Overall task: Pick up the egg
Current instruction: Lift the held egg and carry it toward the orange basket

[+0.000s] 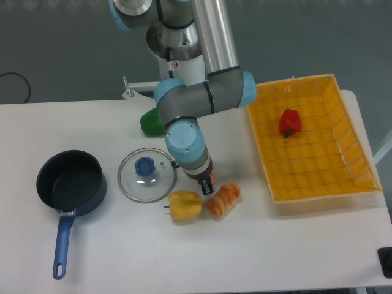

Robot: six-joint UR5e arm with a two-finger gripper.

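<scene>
Far left on the white worktop (294, 245), a dark blue saucepan (70, 181), then a glass lid (147, 174) with a blue knob. Behind that, a green pepper (149, 122), half hidden by the arm. Centre stage: gripper (207, 185) down low over the egg (211, 179), only a sliver of it showing between yellow pepper (184, 206) and orange croissant (223, 199). Fingers mostly hidden, apart or clamped impossible to say. Far right, yellow basket (349, 141) holding a red pepper (290, 122).
</scene>
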